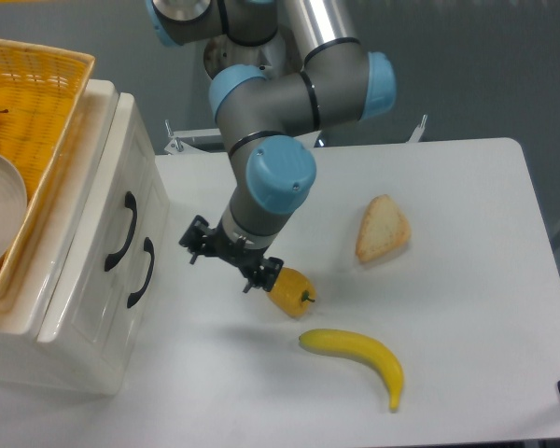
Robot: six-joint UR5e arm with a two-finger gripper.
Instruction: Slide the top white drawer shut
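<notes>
Drawer-closing is looking finished from this view: the top white drawer point(103, 201), a glossy white plastic box front with a curved black handle, is sitting flush with the lower white drawer point(121, 289) in the small white cabinet point(75, 355) at the left of the white table point(467, 187). No gap is showing along its front edge, though the steep angle is making a small remainder hard to rule out.

Robot's black two-finger gripper point(226, 259) is hanging clear of the cabinet, apart from both handles, with bare table between them. Its fingers are standing spread with nothing between them. One fingertip is hanging well above the small yellow bell pepper point(289, 291); they are not touching.

Judging by this, the next move is calling for little more than lifting away. Nearby, a yellow banana point(355, 359) and a wedge of toasted bread point(383, 229) are lying well apart from the cabinet. A yellow wicker basket point(37, 112) is resting on the cabinet top.
</notes>
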